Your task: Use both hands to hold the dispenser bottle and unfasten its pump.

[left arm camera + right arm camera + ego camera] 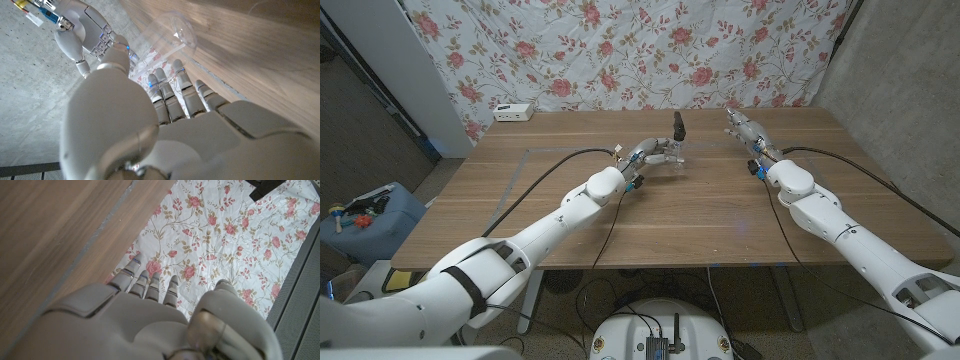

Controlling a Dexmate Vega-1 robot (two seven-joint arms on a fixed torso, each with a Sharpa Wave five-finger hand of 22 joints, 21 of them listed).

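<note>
From the head camera I see my left hand (648, 155) at the clear dispenser bottle (677, 150), upright near the table's (720, 230) far middle, black pump (678, 126) on top; whether it grips I cannot tell. The left wrist camera shows the bottle's clear body beyond the fingers (172, 95); my right hand (748, 132) hovers well apart near the floral cloth (620, 50), fingers extended, holding nothing.

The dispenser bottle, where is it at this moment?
In the head view, the dispenser bottle is near the far middle of the table, by the left hand, with the right hand apart on its other side.
</note>
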